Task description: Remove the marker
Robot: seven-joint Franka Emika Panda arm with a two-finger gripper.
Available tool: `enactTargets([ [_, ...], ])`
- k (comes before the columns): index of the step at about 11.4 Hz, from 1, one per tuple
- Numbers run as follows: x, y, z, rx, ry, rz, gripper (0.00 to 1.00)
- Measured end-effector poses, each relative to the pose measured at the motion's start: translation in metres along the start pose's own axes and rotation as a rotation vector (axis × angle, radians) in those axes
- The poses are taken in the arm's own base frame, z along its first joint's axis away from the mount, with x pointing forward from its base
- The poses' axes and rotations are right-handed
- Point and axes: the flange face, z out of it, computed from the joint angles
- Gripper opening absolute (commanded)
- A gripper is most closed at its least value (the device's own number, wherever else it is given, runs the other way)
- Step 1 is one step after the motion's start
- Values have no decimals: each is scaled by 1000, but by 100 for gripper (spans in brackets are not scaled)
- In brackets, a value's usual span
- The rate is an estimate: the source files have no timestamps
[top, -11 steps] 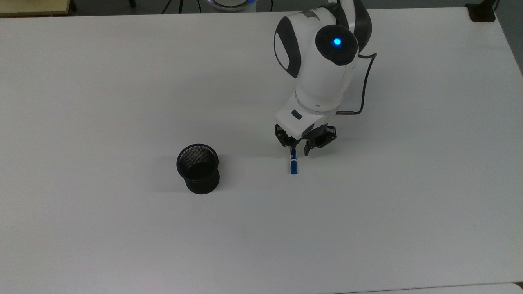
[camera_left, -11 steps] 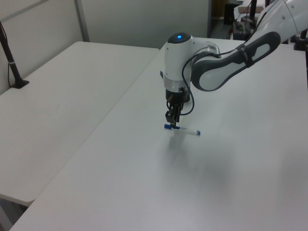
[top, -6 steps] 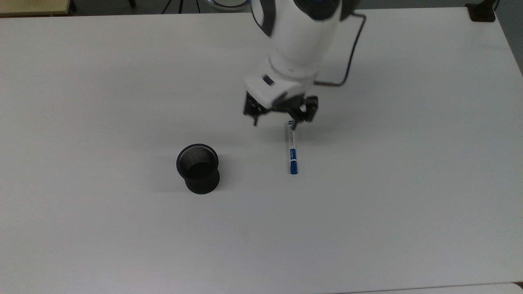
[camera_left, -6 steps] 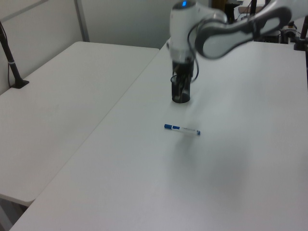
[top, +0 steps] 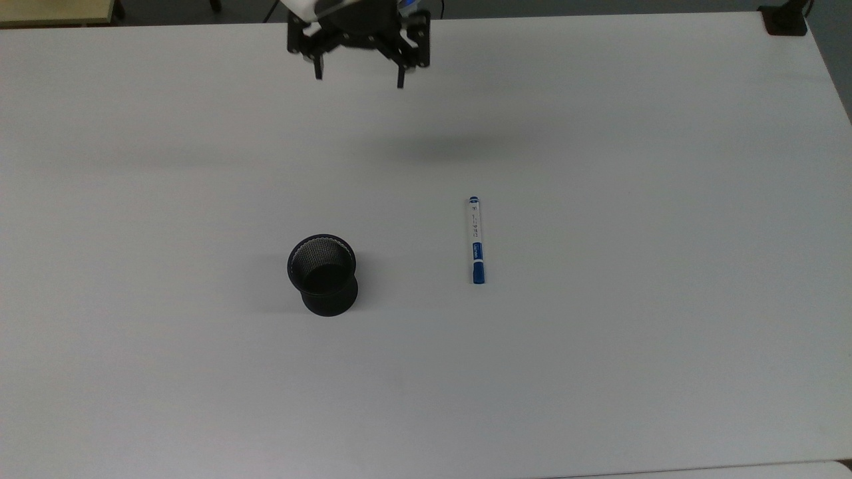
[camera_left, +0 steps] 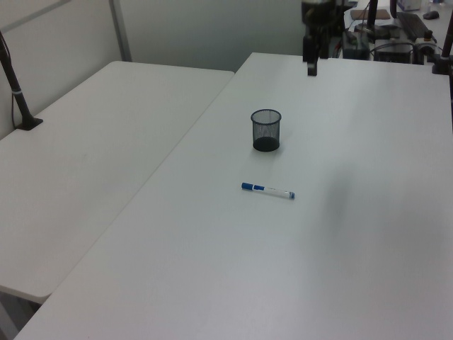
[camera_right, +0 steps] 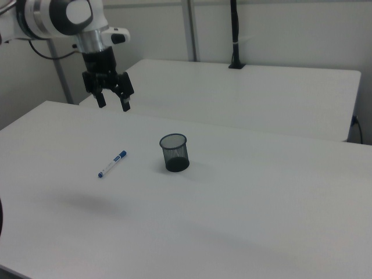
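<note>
The marker [top: 475,239] [camera_left: 267,190] [camera_right: 113,163], white with a blue cap, lies flat on the white table [top: 599,332], to the right of the black mesh cup [top: 323,273] in the top view. The cup [camera_left: 266,129] [camera_right: 174,152] stands upright with nothing visible inside. My gripper [top: 359,70] [camera_right: 113,104] hangs high above the table at the top view's upper edge, open, with nothing between its fingers. It is far from both marker and cup. In the left view the gripper [camera_left: 311,62] is high up and to the right of the cup.
A second white table [camera_left: 106,127] [camera_right: 244,93] stands alongside. A black post clamp [top: 784,18] sits at the top view's upper right corner. Equipment and cables [camera_left: 396,42] crowd the far end in the left view.
My gripper rose off the marker and swung away up and to the top view's left, open. The marker stayed lying on the table where it was let go.
</note>
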Motion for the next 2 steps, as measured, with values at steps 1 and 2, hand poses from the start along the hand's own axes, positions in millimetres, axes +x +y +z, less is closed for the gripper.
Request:
enactTargets([
  [1,-9,13,-17,6,19,20,100],
  [2,-16,21,-27,7,26,33,100],
])
